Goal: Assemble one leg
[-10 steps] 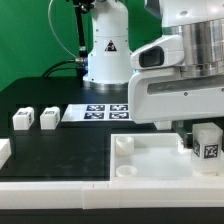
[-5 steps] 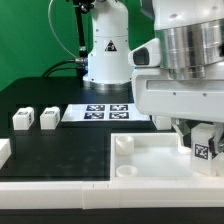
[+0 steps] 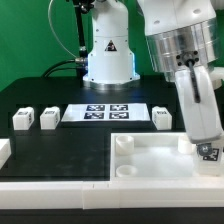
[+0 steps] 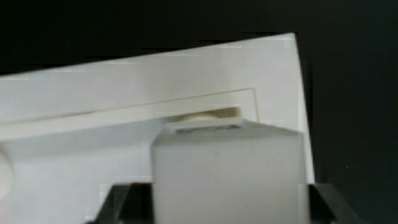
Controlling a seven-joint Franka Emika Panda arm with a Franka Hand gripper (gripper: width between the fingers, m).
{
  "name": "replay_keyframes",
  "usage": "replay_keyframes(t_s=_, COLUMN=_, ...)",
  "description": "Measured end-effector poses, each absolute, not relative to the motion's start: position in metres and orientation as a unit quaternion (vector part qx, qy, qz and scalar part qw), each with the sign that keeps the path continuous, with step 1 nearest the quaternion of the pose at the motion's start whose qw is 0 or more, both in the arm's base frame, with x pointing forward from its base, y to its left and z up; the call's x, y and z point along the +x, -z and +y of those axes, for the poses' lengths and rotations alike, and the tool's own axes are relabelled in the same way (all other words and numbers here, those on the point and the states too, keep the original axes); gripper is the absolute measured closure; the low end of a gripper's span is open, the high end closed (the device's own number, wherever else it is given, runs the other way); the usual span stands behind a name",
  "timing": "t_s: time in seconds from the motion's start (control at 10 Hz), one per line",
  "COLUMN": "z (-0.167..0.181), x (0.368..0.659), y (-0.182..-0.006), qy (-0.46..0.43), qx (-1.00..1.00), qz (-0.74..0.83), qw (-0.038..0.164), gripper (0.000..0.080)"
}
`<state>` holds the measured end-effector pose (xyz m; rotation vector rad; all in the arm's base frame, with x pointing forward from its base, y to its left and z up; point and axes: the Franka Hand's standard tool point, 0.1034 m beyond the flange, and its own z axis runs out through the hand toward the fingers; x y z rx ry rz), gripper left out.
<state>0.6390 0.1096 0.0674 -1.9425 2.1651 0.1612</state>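
My gripper is shut on a leg, a white block with a black-and-white tag. The arm is tilted and holds the leg over the near right corner of the large white tray-like part. In the wrist view the leg fills the gap between the dark fingers, its end at a corner recess of the tray-like part. Three more legs lie on the black table: two at the exterior view's left and one behind the tray-like part.
The marker board lies flat on the black table between the loose legs. The arm's white base stands behind it. A white block shows at the exterior view's left edge. A green backdrop closes the back.
The wrist has tilted and turned with the leg in it, the leg still at the tray-like part's right corner. The leg behind the tray-like part, hidden before, now shows.
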Motion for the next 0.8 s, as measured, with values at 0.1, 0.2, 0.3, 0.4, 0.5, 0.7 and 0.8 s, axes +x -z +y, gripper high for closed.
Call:
replay_keyframes(t_s=0.1, z=0.1095, x=0.6388, y=-0.0669, qy=-0.053, qx=-0.676, qz=0.726, qw=0.115, gripper=0.0399)
replay_keyframes(t_s=0.2, z=0.1107, x=0.6383, y=-0.0663, qy=-0.053, qx=-0.679, qz=0.723, qw=0.115, gripper=0.0263)
replay_keyframes(t_s=0.3, z=0.1137, x=0.6384, y=-0.0645, qy=-0.033, qx=-0.762, qz=0.636, qw=0.117, gripper=0.0263)
replay_keyframes(t_s=0.4, z=0.1188, x=0.6365, y=-0.0635, qy=-0.025, qx=-0.821, qz=0.557, qw=0.121, gripper=0.0173)
replay_keyframes(t_s=0.5, z=0.1162, x=0.6371, y=-0.0636, qy=-0.017, qx=-0.851, qz=0.511, qw=0.122, gripper=0.0157)
replay_keyframes(t_s=0.7, z=0.1151, x=0.6371, y=-0.0631, qy=-0.005, qx=-0.898, qz=0.422, qw=0.122, gripper=0.0151)
replay_keyframes(t_s=0.8, z=0.1154, x=0.6375, y=-0.0635, qy=0.0, qx=-0.913, qz=0.388, qw=0.122, gripper=0.015)
